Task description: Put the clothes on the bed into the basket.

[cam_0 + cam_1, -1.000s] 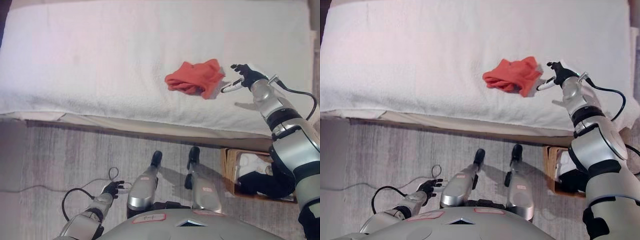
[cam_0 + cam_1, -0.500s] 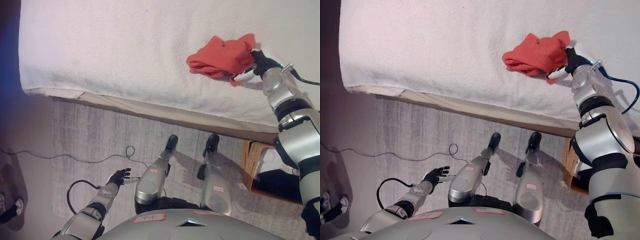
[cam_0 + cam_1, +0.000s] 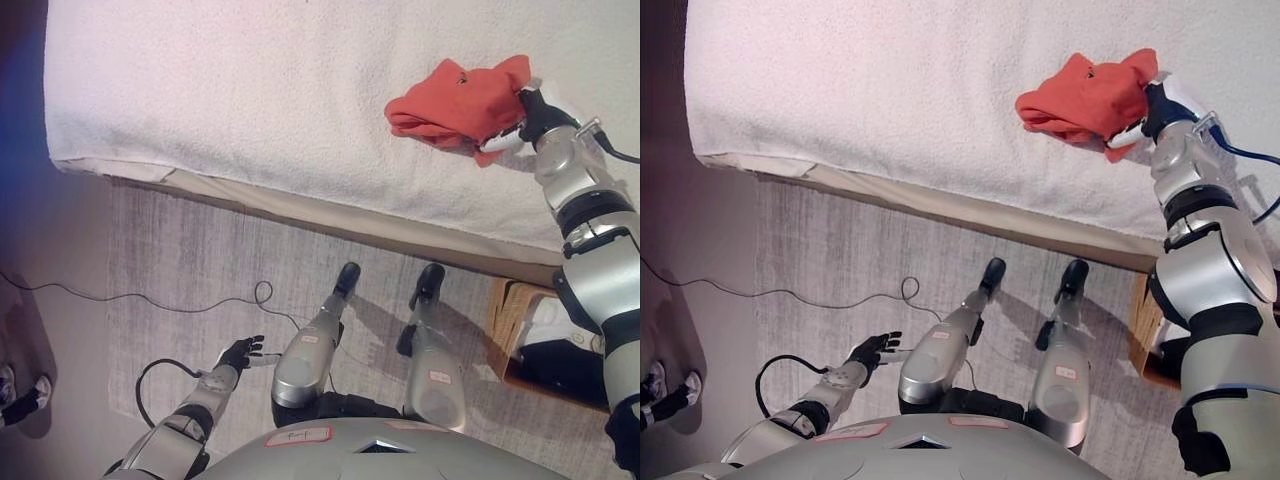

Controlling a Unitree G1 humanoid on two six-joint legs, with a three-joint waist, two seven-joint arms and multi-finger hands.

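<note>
Nearest the camera, low at the lower left, the robot's left hand (image 3: pixel 238 353) hangs idle over the grey woven rug (image 3: pixel 190 260), its dark fingers spread and relaxed with nothing in them; it is well apart from the work, most likely parked there so that it stays out of the way while the other arm reaches.

To the right, on the floor just under the bed's edge, stands the brown wicker basket (image 3: pixel 512 318), with white and dark cloth already lying in it (only its left part shows here, the rest hidden behind the right arm). It sits close under the side of the bed where the reaching arm works, which should keep the carry from bed to basket short.

Beyond it lies the bed with its white towelling cover (image 3: pixel 250 90), broad and bare apart from one thing: the crumpled orange-red cloth garment (image 3: pixel 455 100), bunched in a heap near the bed's right side.

The right hand (image 3: pixel 527 112) is stretched out over the bed and touches the right edge of that garment. Its dark fingers are pushed in against the folds, with a white-tipped finger showing beneath the cloth's lower edge; whether they have closed on the fabric or merely rest against it, I cannot tell. Judging by this, the step in hand is taking hold of the garment, which is not yet lifted from the cover.
</note>
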